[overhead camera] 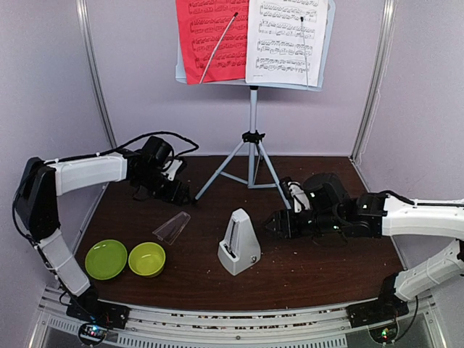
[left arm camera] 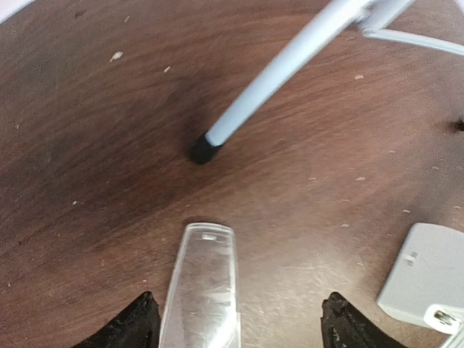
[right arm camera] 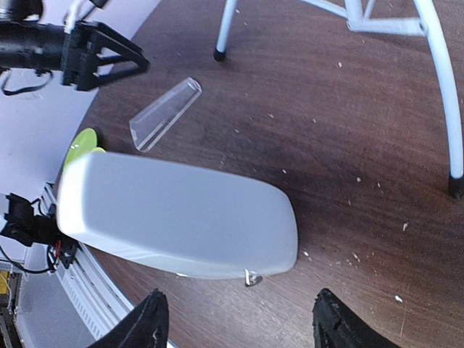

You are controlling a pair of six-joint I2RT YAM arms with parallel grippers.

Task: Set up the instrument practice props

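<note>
The grey-white tripod music stand (overhead camera: 252,145) stands at the back of the table, with a red sheet (overhead camera: 210,40) and a white sheet (overhead camera: 286,40) on its desk. The whitish pyramid metronome (overhead camera: 239,243) stands upright mid-table; it also shows in the right wrist view (right arm camera: 181,217). Its clear cover (overhead camera: 172,228) lies flat to its left, and shows in the left wrist view (left arm camera: 203,290). My left gripper (overhead camera: 177,194) is open above the cover's far end (left arm camera: 235,322). My right gripper (overhead camera: 279,225) is open and empty just right of the metronome (right arm camera: 235,319).
A green plate and a lime-green bowl (overhead camera: 106,259) (overhead camera: 147,259) sit at the front left. A tripod leg foot (left arm camera: 204,149) rests ahead of my left gripper. Crumbs are scattered on the dark wood table (overhead camera: 319,268). Walls enclose the back and sides.
</note>
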